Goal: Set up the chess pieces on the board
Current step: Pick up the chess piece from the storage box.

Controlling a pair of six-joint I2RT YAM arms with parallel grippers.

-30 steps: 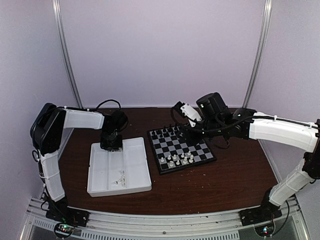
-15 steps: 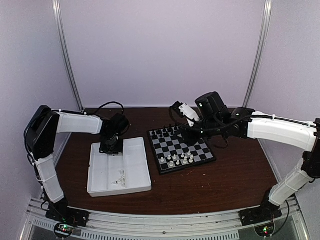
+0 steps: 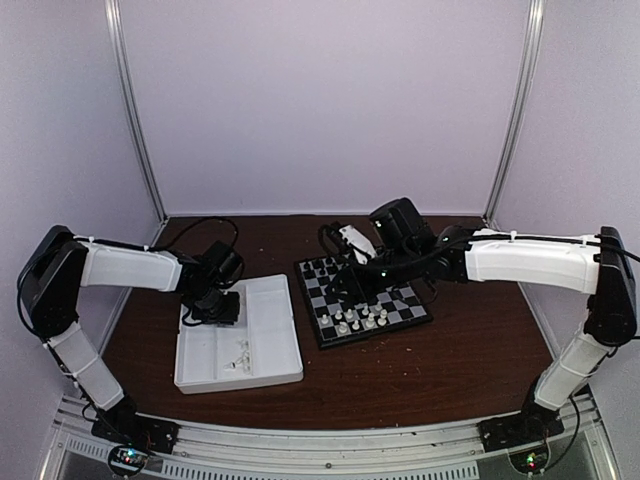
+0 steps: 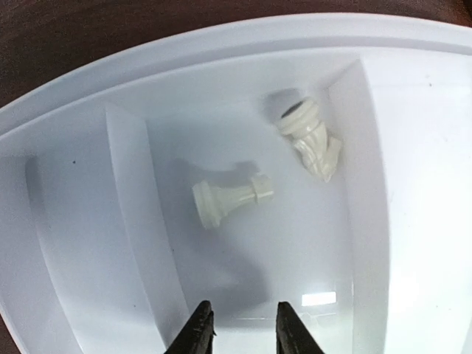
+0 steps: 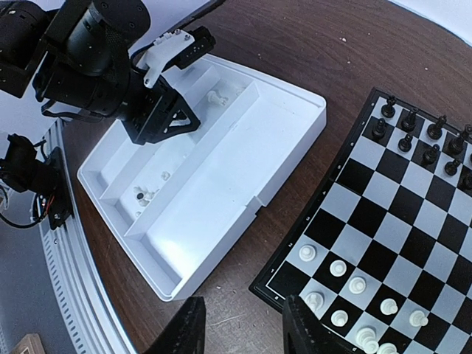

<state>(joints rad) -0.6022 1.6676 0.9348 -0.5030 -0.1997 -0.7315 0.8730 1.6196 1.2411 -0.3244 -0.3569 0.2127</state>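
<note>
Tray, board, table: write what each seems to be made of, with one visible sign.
Tray: probably moulded plastic, glossy white, with a light glint and rounded ribs.
Board: smooth chequered surface, perhaps plastic; unclear.
Table: dark brown with grain streaks, wood or veneer.

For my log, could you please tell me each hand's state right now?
Left hand: partly open, holding nothing.
Right hand: partly open, holding nothing.

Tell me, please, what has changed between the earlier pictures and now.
The left gripper moved nearer over the tray, empty. The right gripper swung left over the board, also empty. Nothing was visibly taken or released. The tray, board and chess pieces stayed put.
</note>
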